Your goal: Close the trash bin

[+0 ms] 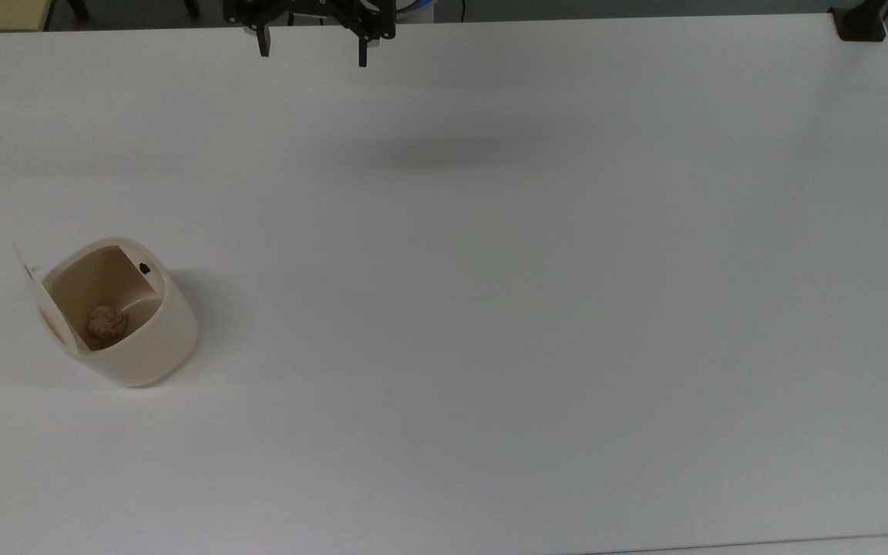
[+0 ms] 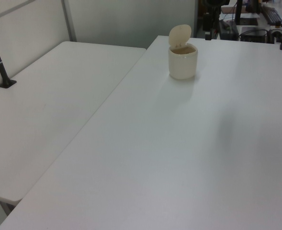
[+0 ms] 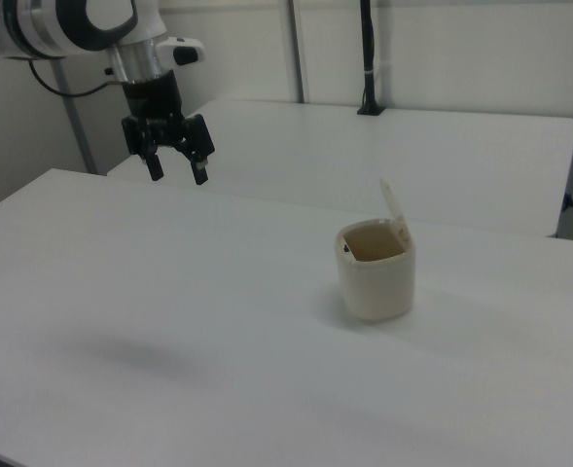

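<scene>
Cream plastic trash bin (image 1: 143,339) with its lid up, jaws spread and empty.

From my remote seat I see the trash bin standing on the white table (image 1: 490,308) at the top view's left, its flat lid (image 1: 31,270) hinged open and tilted up on the top view's left edge of the rim. Inside lies a crumpled brownish wad (image 1: 107,321), and a small black button (image 1: 144,268) sits on the rim opposite the hinge. Right of it in the top view, at the far edge of the table, my gripper (image 1: 311,48) hangs above the surface, well apart from the trash bin, jaws apart and holding nothing. In the right view the gripper (image 3: 176,170) hangs at upper left and the trash bin (image 3: 376,275) stands right of centre.
</scene>
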